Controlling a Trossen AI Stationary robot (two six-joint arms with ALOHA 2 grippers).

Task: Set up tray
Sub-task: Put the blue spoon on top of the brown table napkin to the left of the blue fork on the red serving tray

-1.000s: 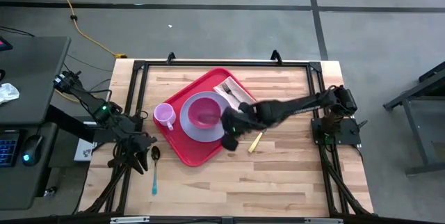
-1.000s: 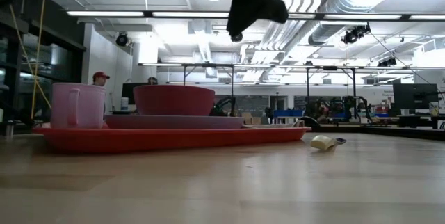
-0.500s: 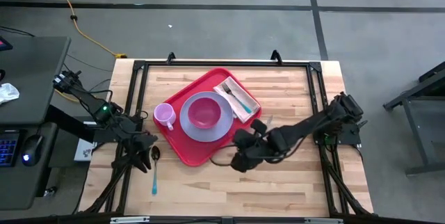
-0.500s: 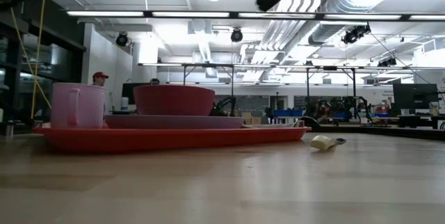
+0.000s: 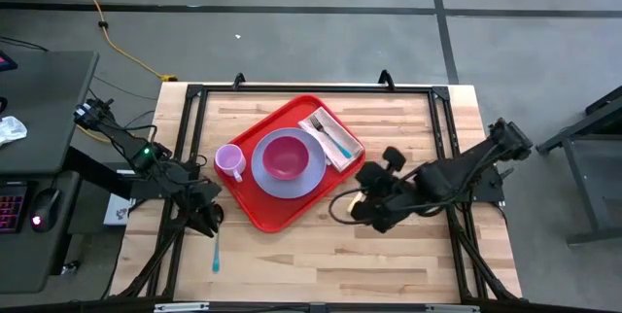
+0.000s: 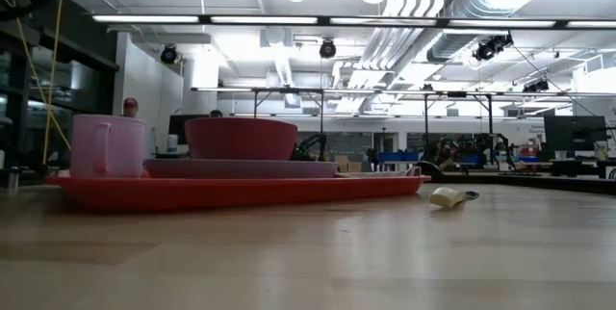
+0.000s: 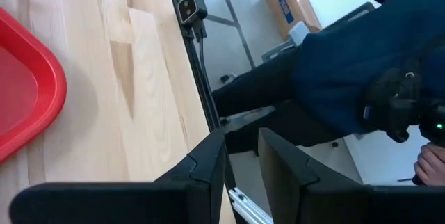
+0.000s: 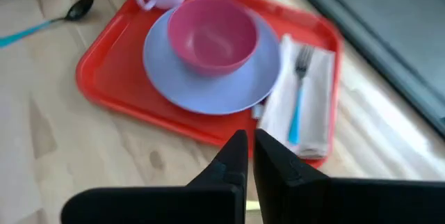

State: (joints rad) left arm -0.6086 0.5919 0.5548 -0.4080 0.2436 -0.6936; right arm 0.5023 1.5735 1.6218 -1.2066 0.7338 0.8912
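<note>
Since earlier our right tool, fingers nearly closed and empty, has retreated from the tray toward the surface's right edge; our left tool, slightly parted and empty, waits at the left edge.

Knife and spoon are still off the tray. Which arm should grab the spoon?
Left. The spoon lies on the table just off the tray's left side, right beside the left gripper. The right gripper sits across the tray, over the knife.
</note>
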